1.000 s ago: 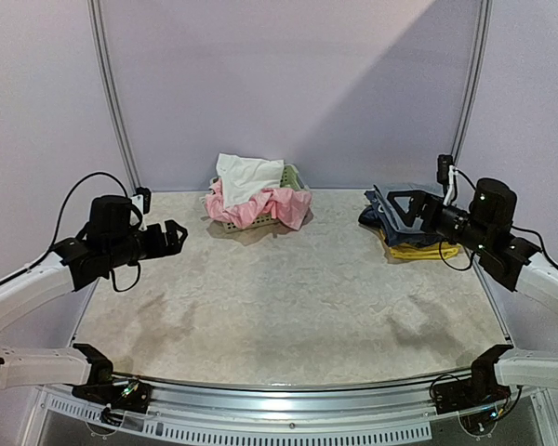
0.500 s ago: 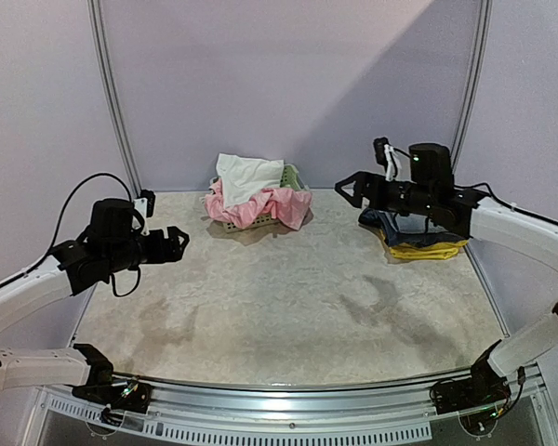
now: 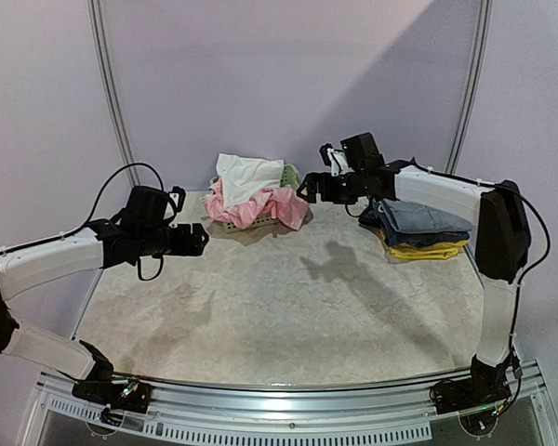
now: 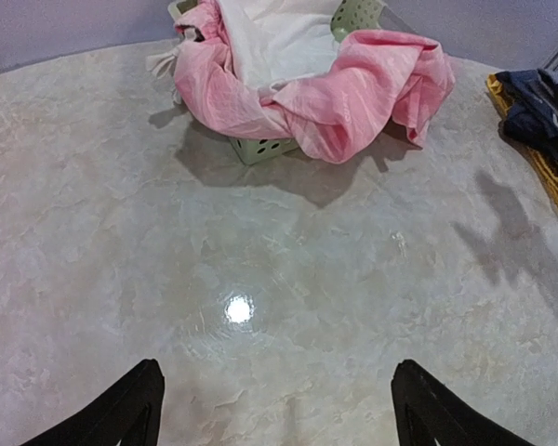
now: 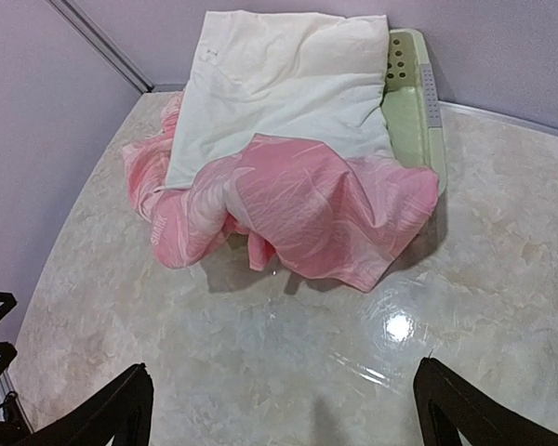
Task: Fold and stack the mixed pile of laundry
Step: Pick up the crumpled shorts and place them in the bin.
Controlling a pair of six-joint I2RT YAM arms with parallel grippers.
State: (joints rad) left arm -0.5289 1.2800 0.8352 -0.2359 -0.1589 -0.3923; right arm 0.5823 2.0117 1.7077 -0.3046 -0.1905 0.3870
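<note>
The laundry pile sits in and over a pale green basket point(image 3: 289, 177) at the back of the table. A thin pink garment point(image 3: 270, 204) drapes over the basket's front; it also shows in the right wrist view point(image 5: 307, 200) and the left wrist view point(image 4: 353, 93). A larger white garment point(image 3: 245, 175) lies on top; it also shows in the right wrist view point(image 5: 279, 84) and the left wrist view point(image 4: 274, 37). My right gripper point(image 3: 307, 190) is open and empty, just right of the pile above the table. My left gripper point(image 3: 200, 240) is open and empty, in front and left of the pile.
Folded dark blue clothes point(image 3: 418, 218) lie on a folded yellow piece point(image 3: 423, 249) at the back right of the marbled table point(image 3: 288, 307). A purple back wall and side posts close in the space.
My right arm has swung left from over the folded stack to beside the pink garment. My left arm has moved right and forward toward the basket. The clothes have not moved.
</note>
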